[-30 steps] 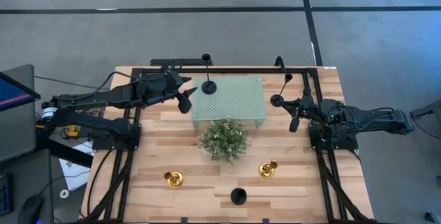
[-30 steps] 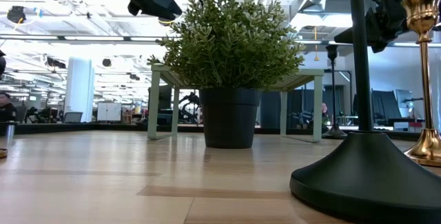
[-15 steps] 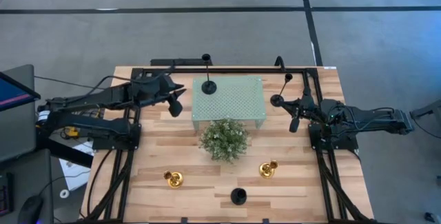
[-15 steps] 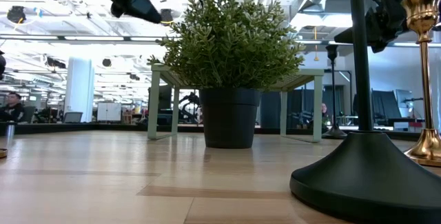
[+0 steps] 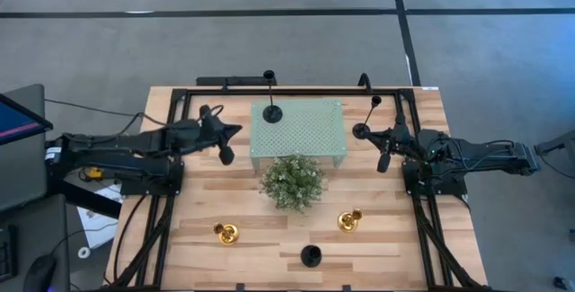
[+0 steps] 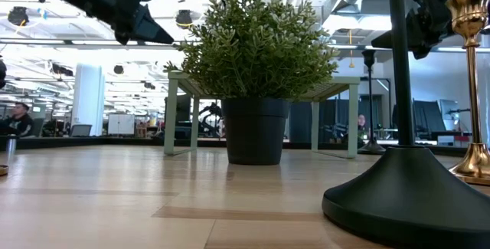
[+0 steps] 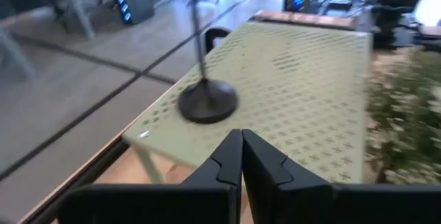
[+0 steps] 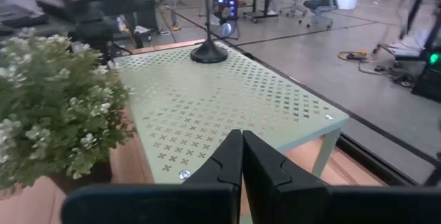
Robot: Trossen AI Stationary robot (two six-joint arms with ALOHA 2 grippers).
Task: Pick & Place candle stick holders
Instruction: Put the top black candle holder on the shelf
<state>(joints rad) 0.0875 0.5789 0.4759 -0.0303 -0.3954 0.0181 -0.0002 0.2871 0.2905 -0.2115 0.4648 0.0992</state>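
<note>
- We see the left end effector (image 5: pixel 225 154), fingers pressed together and empty, just left of the green perforated rack (image 5: pixel 310 130).
- One black candle holder (image 5: pixel 271 112) stands on the rack; two more and two gold ones (image 5: pixel 226 234) (image 5: pixel 349 221) sit on the counter (image 5: pixel 207 193).
- The right end effector (image 5: pixel 383 161), pressed together, waits beside the third black holder (image 5: pixel 362 130).

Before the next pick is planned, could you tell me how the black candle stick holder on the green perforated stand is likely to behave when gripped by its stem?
The black candle stick holder has a thin, tall stem on a broad disc base, so it probably stays stiff yet may swing if pinched high. It stands near the green perforated stand's edge; a sideways nudge could tip it off.
</note>
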